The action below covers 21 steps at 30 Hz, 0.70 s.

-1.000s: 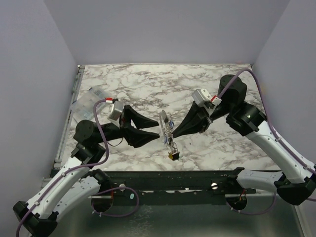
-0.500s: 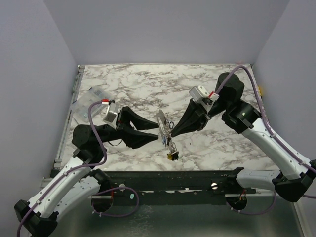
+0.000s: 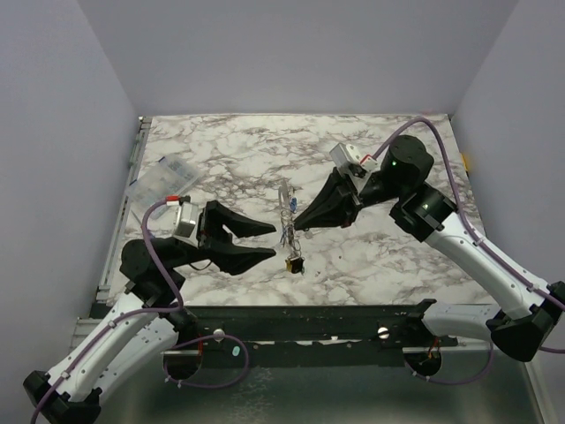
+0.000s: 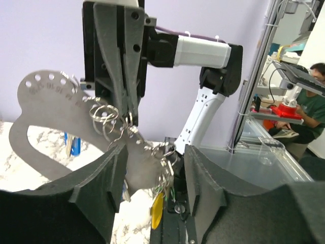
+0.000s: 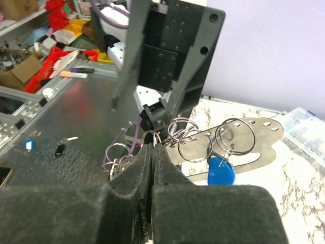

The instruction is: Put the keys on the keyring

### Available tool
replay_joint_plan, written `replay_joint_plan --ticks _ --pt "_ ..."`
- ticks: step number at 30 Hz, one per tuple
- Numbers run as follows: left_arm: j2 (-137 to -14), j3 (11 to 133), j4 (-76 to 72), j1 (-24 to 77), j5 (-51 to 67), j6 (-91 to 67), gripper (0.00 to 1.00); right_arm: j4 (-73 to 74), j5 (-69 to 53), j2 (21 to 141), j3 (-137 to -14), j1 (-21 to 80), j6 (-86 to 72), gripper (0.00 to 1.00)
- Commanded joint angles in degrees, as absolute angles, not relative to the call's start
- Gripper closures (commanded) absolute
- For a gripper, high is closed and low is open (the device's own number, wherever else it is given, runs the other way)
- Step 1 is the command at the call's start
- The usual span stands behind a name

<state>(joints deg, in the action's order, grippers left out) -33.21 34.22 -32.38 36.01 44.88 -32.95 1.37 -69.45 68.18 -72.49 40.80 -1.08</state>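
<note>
My right gripper [image 3: 298, 223] [image 5: 152, 150] is shut on a keyring [image 5: 155, 138] at the top of a hanging bunch of rings. The bunch is held above the table. A flat silvery plate with holes [image 3: 284, 199] [image 5: 249, 136] [image 4: 51, 107] hangs from the same bunch, along with other rings [image 5: 235, 136]. Of the keys, a blue-headed one [image 5: 221, 173] [image 4: 75, 145] hangs by the plate. A yellow-headed one [image 4: 157, 211] [image 3: 294, 263] dangles lowest. My left gripper [image 3: 265, 240] [image 4: 155, 162] is open. Its fingers [image 4: 104, 178] stop just short of the lower rings.
A clear plastic compartment box [image 3: 163, 181] [image 5: 304, 132] lies at the table's left edge. Purple cables run along both arms. The marble tabletop [image 3: 265, 150] extends behind the bunch.
My right gripper has carried the bunch to the left. My left arm has drawn back to the left, and its jaws have narrowed a little.
</note>
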Motion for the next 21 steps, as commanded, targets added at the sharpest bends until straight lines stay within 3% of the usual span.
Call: replay_joint_plan --ticks 1,6,10,21 --pt "-33.14 33.24 -33.20 35.94 39.73 -30.82 0.43 -3.51 -63.37 66.63 -71.15 40.56 -3.61 0.99" --pt "-35.60 33.23 -33.13 35.95 35.14 -31.17 0.46 -3.87 -60.79 66.23 -70.04 40.61 -3.66 0.99" --pt "-38.23 33.69 -33.16 35.96 33.49 -31.64 0.54 -4.17 -59.81 65.69 -69.19 40.60 -3.71 0.99" --pt "-39.66 34.28 -32.89 36.03 34.48 -31.20 0.59 -3.65 -54.56 64.70 -67.95 40.60 -3.69 0.99"
